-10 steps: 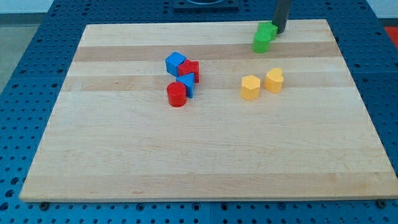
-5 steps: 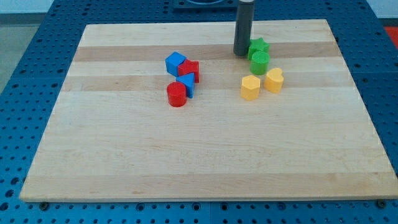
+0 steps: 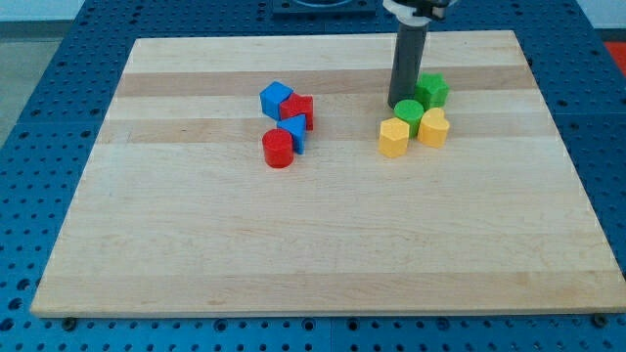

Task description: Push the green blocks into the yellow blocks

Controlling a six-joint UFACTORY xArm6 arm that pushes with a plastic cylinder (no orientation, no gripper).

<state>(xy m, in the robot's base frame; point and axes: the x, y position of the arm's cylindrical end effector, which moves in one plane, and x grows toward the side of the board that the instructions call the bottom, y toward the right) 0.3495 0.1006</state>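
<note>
Pale wooden board (image 3: 293, 244) on blue pegboard, round green cylinder block (image 3: 408, 114) wedged touching two yellow blocks (image 3: 393, 137) (image 3: 432, 127) right of centre, second green block (image 3: 431, 90) just above, upright dark rod grasping nothing, my tip (image 3: 402, 104) beside the cylinder's upper left.

A robotics lab bench: a wooden board (image 3: 323, 244) lies on a blue perforated metal table (image 3: 39, 98).

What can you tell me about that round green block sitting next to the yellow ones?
The green round block is a short, upright cylinder in solid bright green, looking like painted wood or plastic. It rests on the wooden board toward the view's upper right, wedged between the two yellow blocks, apparently touching both. My tip stands right at its upper left edge. The other green block sits just beyond it, up and right.
</note>
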